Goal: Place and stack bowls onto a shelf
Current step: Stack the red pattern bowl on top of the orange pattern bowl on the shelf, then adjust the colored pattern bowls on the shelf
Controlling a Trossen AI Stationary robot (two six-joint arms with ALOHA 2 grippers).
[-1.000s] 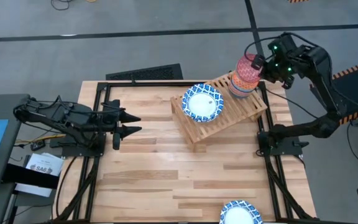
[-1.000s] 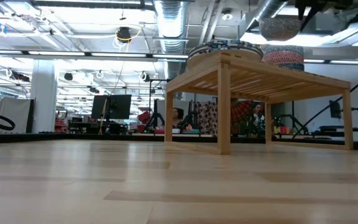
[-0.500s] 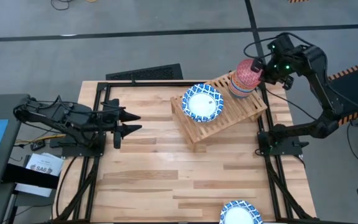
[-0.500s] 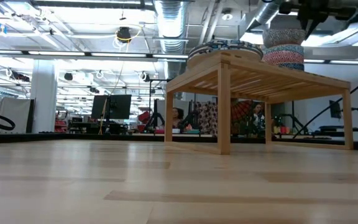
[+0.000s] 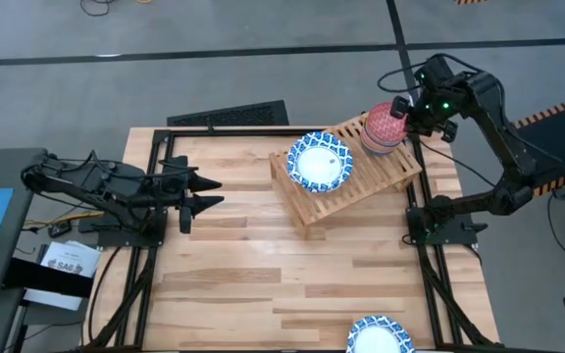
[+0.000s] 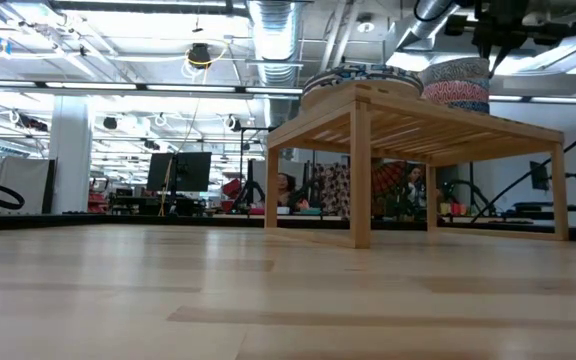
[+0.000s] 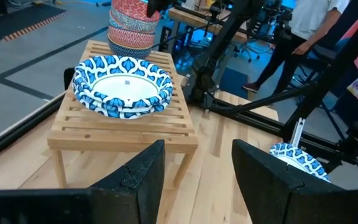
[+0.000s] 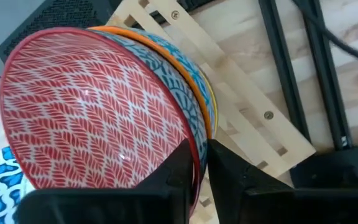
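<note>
A red-patterned bowl (image 8: 92,112) sits on top of a stack of small bowls (image 5: 379,137) at the far right end of the slatted shelf (image 5: 361,181). My right gripper (image 8: 199,165) is over the stack's right side, pointing steeply down, slightly open and opening at the red bowl. Wide blue-and-white bowls (image 5: 320,162) rest stacked on the shelf's left half. My left gripper (image 5: 214,193) hovers open at the table's left side, pointing toward the shelf and holding nothing. My right gripper straddles the red bowl's rim (image 8: 197,146) on the side toward the table's right edge. One finger (image 8: 173,171) is inside the bowl and the other (image 8: 232,171) outside. The fingers come from above, slanting down. The bowl sits upright, nested in the orange-rimmed bowl (image 8: 194,68) beneath it.
Another blue-and-white bowl (image 5: 379,336) lies at the table's near edge, right of the middle. Black frame rails (image 5: 425,255) run along the table's left and right sides. A person (image 7: 309,18) stands beyond the table in the left wrist view.
My right gripper has come down with the red bowl. The bowl hung clear above the stack a second ago and now sits nested on top of it.
</note>
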